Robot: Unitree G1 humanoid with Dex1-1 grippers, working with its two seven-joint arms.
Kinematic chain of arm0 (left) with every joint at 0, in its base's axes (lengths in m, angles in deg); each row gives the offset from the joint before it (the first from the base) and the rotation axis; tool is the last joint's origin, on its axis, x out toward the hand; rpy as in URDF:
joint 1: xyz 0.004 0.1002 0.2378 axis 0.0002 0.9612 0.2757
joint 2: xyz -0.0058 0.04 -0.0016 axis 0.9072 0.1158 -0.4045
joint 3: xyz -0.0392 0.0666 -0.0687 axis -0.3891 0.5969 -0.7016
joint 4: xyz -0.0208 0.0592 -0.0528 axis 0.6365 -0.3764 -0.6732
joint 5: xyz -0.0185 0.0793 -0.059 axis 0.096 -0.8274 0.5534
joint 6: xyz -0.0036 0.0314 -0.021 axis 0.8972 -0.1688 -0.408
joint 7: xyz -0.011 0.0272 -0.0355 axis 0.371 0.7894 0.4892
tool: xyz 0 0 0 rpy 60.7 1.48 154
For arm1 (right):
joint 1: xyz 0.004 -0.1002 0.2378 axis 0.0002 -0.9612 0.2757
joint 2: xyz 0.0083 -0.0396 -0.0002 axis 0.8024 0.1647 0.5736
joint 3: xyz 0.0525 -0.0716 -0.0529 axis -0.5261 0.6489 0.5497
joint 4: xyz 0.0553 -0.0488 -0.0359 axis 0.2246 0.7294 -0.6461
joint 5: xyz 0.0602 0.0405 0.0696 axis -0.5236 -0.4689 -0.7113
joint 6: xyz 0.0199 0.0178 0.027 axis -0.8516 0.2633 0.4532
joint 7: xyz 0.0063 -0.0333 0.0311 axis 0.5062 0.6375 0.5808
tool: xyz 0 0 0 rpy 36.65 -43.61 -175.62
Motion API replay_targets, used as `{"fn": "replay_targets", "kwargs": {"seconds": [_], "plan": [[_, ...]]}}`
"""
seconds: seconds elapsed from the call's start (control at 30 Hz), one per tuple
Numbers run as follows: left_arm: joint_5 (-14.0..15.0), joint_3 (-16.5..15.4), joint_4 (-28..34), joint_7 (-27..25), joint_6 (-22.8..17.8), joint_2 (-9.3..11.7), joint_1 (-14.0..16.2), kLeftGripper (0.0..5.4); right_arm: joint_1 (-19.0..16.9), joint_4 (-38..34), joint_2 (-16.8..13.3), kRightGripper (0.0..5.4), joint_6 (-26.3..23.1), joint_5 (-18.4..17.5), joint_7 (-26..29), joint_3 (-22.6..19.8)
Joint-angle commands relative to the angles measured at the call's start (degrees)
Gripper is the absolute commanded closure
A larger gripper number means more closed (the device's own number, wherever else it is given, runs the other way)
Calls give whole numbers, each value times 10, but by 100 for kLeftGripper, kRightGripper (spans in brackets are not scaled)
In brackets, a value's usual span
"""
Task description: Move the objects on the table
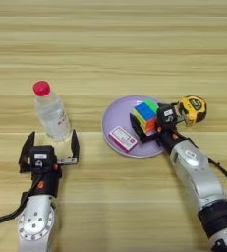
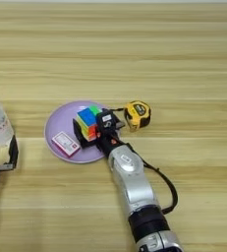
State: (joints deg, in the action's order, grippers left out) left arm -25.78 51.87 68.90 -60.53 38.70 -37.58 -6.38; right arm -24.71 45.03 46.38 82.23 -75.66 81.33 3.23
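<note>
Work surface: wooden table [image 1: 110,49], planks running side to side, filling both views.

Left gripper [image 1: 50,147]: around mid-depth of the table on the left, fingers spread wide apart, holding nothing. Positioned just in front of the clear plastic bottle [image 1: 51,114] with red cap [image 1: 42,88]; bottle upright, its base between and just beyond the two fingertips, contact not discernible.

Purple plate [image 1: 114,120]: right of the bottle, roughly at mid-depth of the table, well apart from the bottle.

Multicoloured puzzle cube [image 1: 145,117]: on the plate, toward its right rim, blue, green and orange faces visible.

Right gripper [image 2: 88,129]: reaching in from the front right, fingers open around the puzzle cube and starting to close, one black finger [image 2: 77,129] visible against the cube's left side; cube still rests on the plate.

Small flat red-and-white box [image 1: 123,138]: lying flat on the plate near its front rim, just beside the cube.

Yellow-and-black tape measure [image 1: 192,109]: on the table just beyond the plate's right rim, beside the right gripper's wrist.
</note>
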Motion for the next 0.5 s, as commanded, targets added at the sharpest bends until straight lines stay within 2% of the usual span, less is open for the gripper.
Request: {"fn": "replay_targets", "kwargs": {"seconds": [0.03, 0.33, 0.5], "plan": [[-2, 0, 5, 2, -7, 1, 1, 0, 11, 9, 1, 74, 6, -2, 2, -2], [-2, 0, 6, 2, -8, 1, 0, 0, 13, 15, 1, 179, 6, -1, 2, -2], [-2, 1, 6, 3, -8, 0, -1, 0, 14, 18, 0, 206, 7, -1, 3, -3]]}}
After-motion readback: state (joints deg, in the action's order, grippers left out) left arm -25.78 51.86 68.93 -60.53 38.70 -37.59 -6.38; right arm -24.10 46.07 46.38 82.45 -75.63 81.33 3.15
